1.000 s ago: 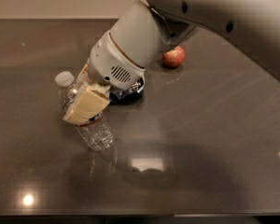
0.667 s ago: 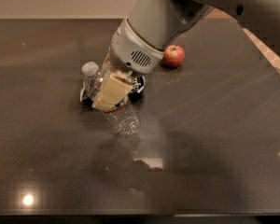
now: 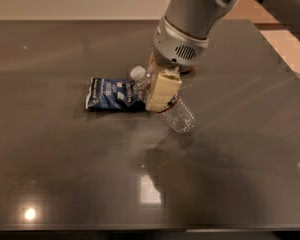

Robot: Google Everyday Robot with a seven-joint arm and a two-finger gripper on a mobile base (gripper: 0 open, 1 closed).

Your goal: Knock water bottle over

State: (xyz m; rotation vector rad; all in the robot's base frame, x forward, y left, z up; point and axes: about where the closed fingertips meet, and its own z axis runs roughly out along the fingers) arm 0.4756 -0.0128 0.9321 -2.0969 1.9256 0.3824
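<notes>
The water bottle [image 3: 179, 116] is a small clear ribbed bottle with a white cap [image 3: 137, 73]. It lies steeply tilted, cap to the upper left and base to the lower right, near the middle of the dark table [image 3: 60, 159]. My gripper [image 3: 159, 100] reaches down from the grey arm [image 3: 190, 19] and is shut on the bottle's middle. One cream finger [image 3: 163, 89] covers the label band. I cannot tell whether the bottle's base touches the table.
A blue chip bag [image 3: 110, 94] lies flat just left of the bottle, its right end under the bottle's neck. A sliver of red shows behind the arm's wrist [image 3: 188, 70]. The table's right edge meets a light floor [image 3: 290, 44].
The arm has moved right with the bottle in the gripper. The chip bag is now uncovered, and the red apple is hidden behind the wrist.
</notes>
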